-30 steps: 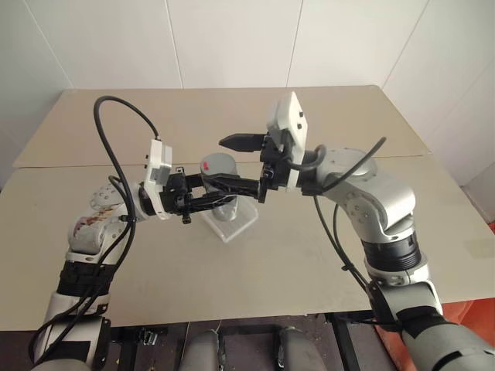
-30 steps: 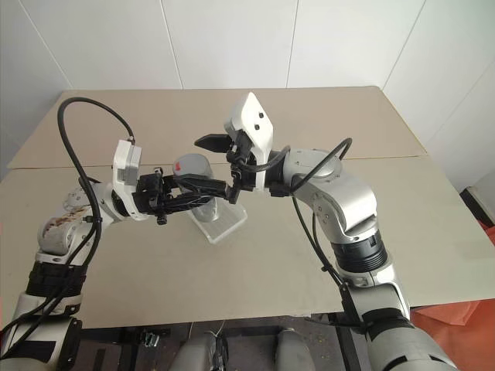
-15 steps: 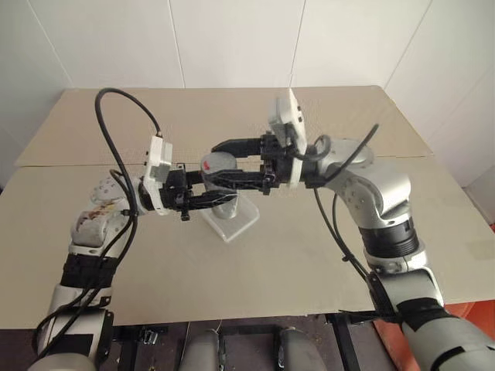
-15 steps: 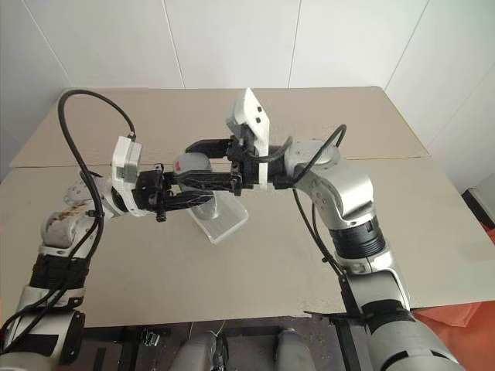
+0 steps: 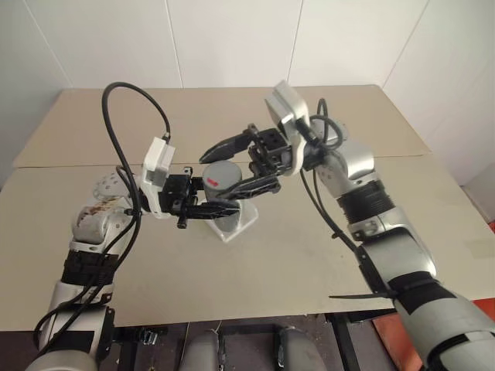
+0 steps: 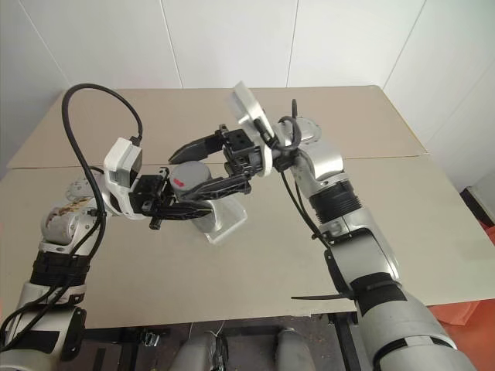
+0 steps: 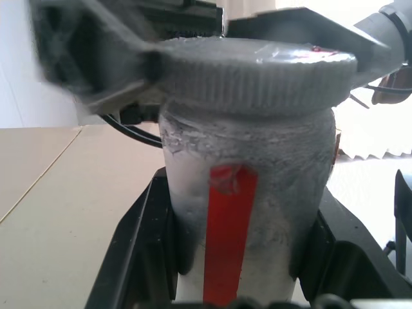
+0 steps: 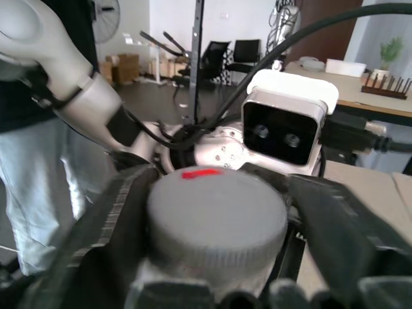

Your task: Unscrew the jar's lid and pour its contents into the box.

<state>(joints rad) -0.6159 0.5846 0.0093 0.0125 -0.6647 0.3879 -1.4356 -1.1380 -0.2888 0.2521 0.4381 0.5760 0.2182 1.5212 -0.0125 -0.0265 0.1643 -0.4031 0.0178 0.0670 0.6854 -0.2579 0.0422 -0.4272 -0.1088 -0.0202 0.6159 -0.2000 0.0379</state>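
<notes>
- Our right gripper (image 5: 232, 162) stands with its fingers spread wide on either side of the lid (image 5: 223, 171), one above and behind it, one below and in front; in the right wrist view a sliver of gap shows on each side, so we judge it is not yet biting.
- Our left gripper (image 5: 220, 209) is clamped on the jar (image 7: 248, 212) low on its body, holding it upright just above the box (image 5: 232, 224) on the table (image 5: 255, 270).
- To unscrew well, we should centre the right fingers on the ribbed rim, squeeze, then twist.
- We should keep the left grip firm so the jar cannot spin.
</notes>
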